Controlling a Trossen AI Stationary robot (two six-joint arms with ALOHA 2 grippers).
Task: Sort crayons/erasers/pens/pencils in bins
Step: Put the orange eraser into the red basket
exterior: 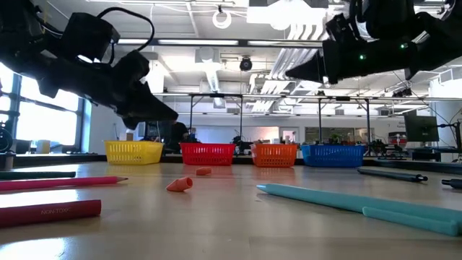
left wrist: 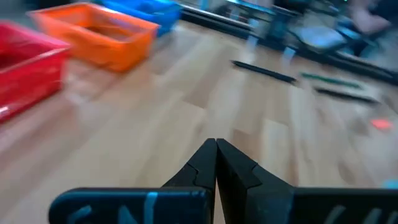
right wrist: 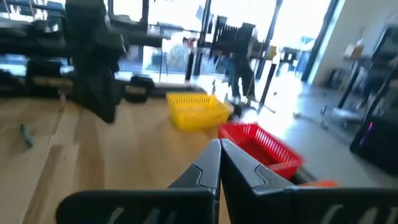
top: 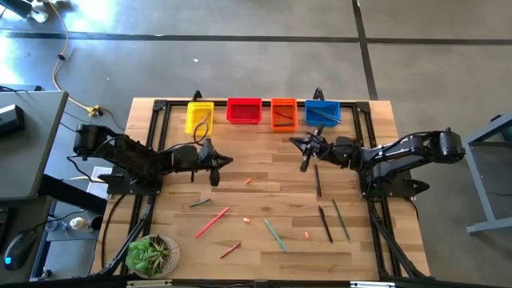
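Four bins stand in a row at the table's far edge: yellow (top: 199,116), red (top: 244,110), orange (top: 283,113) and blue (top: 322,112). Loose sticks lie on the near half: a pink pencil (top: 212,222), a red crayon (top: 230,250), teal sticks (top: 274,234) and black pens (top: 326,224). Small orange-pink erasers (exterior: 180,185) rest flat on the wood. My left gripper (top: 230,162) hovers shut above the table, near the yellow bin. My right gripper (top: 294,143) hovers shut near the orange bin. Neither holds anything.
A potted green plant (top: 152,254) stands at the near left corner. A black frame (top: 160,108) runs along the table's edges. Another black pen (top: 318,180) lies under the right arm. Bare wood lies between the two grippers.
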